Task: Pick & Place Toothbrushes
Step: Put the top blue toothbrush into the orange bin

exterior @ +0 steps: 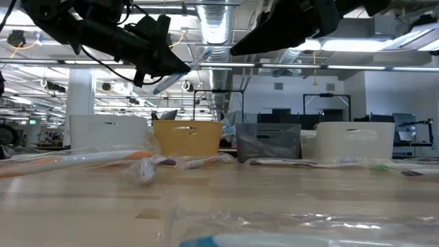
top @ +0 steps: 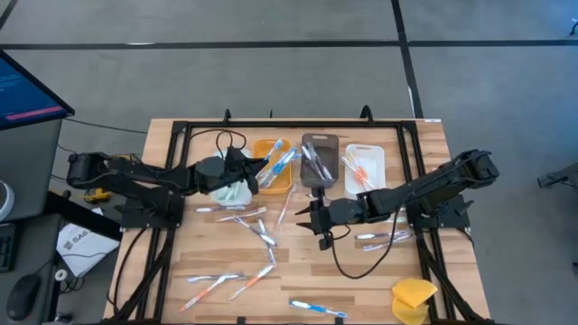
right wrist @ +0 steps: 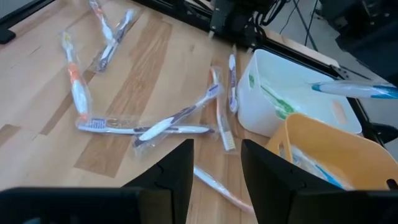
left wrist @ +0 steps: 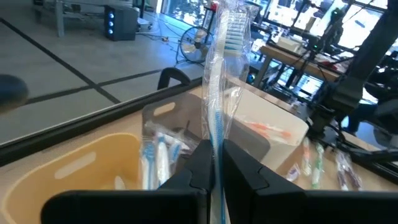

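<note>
Above the orange bin (top: 271, 164), left gripper (top: 256, 170) clamping blue toothbrush (top: 282, 162), bristles pointing away, right gripper (top: 319, 215) half-open, empty.

bins: orange (top: 270, 162), dark grey (top: 320, 161), white (top: 365, 168), pale green-white (top: 230, 191) | toothbrush (left wrist: 217, 93) in left gripper (left wrist: 214, 163): blue handle, clear wrap | table (top: 361, 280): light wood grain | lump (top: 414, 299): yellow | arms: black

Four bins (top: 272, 165), many toothbrushes (top: 245, 221)
</note>
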### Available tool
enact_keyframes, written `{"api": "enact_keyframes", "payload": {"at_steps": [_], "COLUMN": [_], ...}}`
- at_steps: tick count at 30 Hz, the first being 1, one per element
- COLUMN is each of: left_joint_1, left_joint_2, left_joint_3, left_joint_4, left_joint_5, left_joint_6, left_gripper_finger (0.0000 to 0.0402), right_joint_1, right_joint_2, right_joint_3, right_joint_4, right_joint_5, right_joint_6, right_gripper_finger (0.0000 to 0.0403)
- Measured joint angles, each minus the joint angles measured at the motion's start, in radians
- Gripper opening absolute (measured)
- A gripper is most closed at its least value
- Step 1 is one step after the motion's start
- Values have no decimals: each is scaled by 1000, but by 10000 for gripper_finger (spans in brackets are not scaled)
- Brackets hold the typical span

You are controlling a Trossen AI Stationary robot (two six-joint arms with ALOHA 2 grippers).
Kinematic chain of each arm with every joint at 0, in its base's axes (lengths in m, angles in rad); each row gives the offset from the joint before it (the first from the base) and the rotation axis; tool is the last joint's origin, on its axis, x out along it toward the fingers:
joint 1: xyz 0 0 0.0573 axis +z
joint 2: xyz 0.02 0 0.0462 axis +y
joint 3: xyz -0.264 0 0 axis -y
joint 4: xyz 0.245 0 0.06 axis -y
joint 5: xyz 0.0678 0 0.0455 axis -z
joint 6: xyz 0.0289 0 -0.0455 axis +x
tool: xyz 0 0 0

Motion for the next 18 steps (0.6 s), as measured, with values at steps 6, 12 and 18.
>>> {"api": "enact_keyframes", "payload": {"at_steps": [6,12,18], "left_joint_1": [38,46,68], "left_joint_2": [30,141,213], "left_joint_3": [19,121,159], "left_joint_4": [12,19,15], "left_joint_5": [1,64,57], "left_joint_6": [-1,26,28], "left_gripper_finger": [12,12,12], "right_joint_1": [0,0,3], "right_joint_2": [0,0,0], "right_joint_3": [0,0,0], "right_joint_4": [0,1,-3], "right_joint_5": [0,0,0], "right_joint_6": [-3,-8,-8], "right_gripper_finger": [128,128,128]}}
